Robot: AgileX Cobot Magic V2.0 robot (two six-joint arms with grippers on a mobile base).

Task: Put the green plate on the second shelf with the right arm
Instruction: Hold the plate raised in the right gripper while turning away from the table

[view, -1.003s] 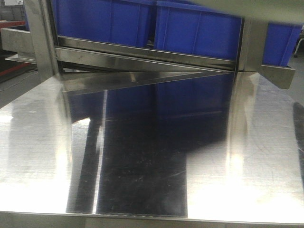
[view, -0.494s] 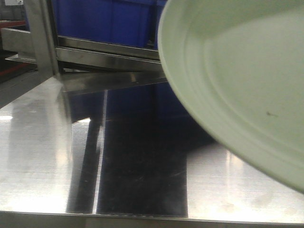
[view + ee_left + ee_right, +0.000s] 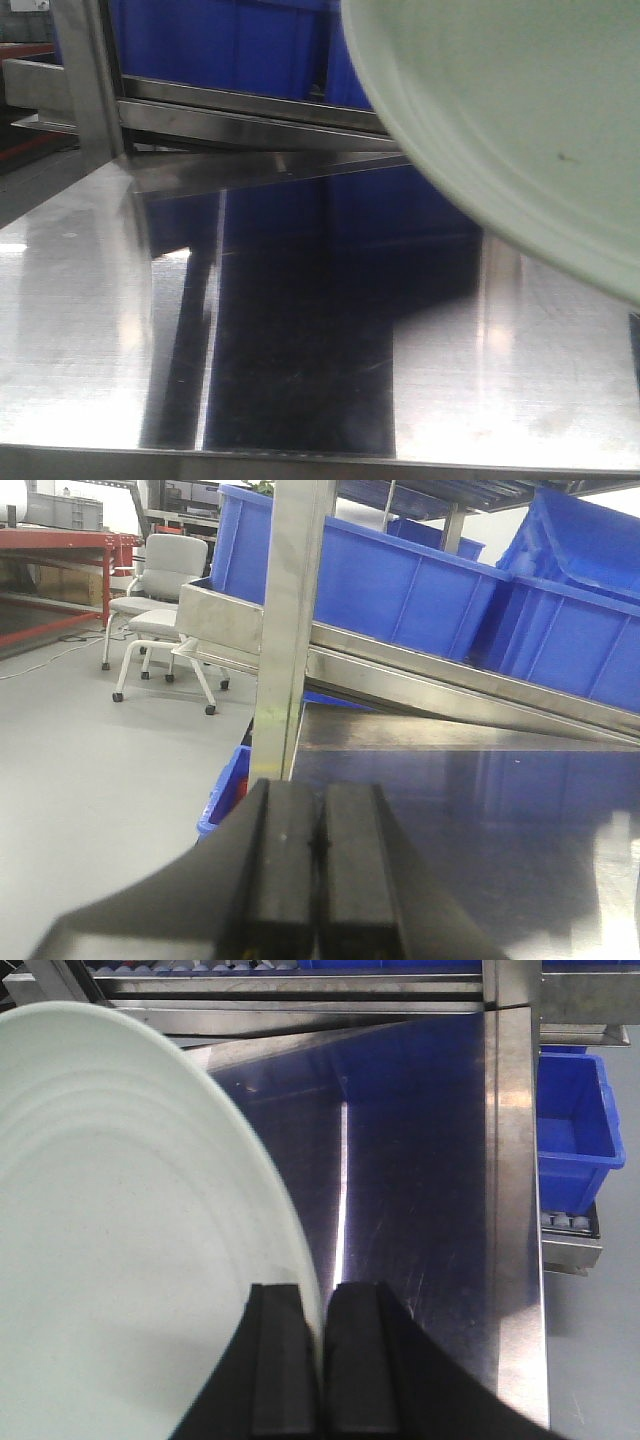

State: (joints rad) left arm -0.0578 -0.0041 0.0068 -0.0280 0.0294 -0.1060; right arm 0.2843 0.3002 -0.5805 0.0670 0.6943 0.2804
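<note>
The green plate is pale sage green, round, with a low rim and a tiny dark speck. It fills the upper right of the front view, tilted in the air above the steel shelf. In the right wrist view the plate fills the left side. My right gripper is shut on its rim, one finger on each face. My left gripper is shut and empty, low over the shelf's left front by an upright post.
Blue plastic bins stand behind a steel rail at the back of the shelf. A steel post rises at the back left. Another blue bin sits at the upper right of the right wrist view. An office chair stands on the floor at the left.
The plate came in from the upper right, swept down across the front view, and has since shifted up and to the right. The left gripper side looks unchanged.
</note>
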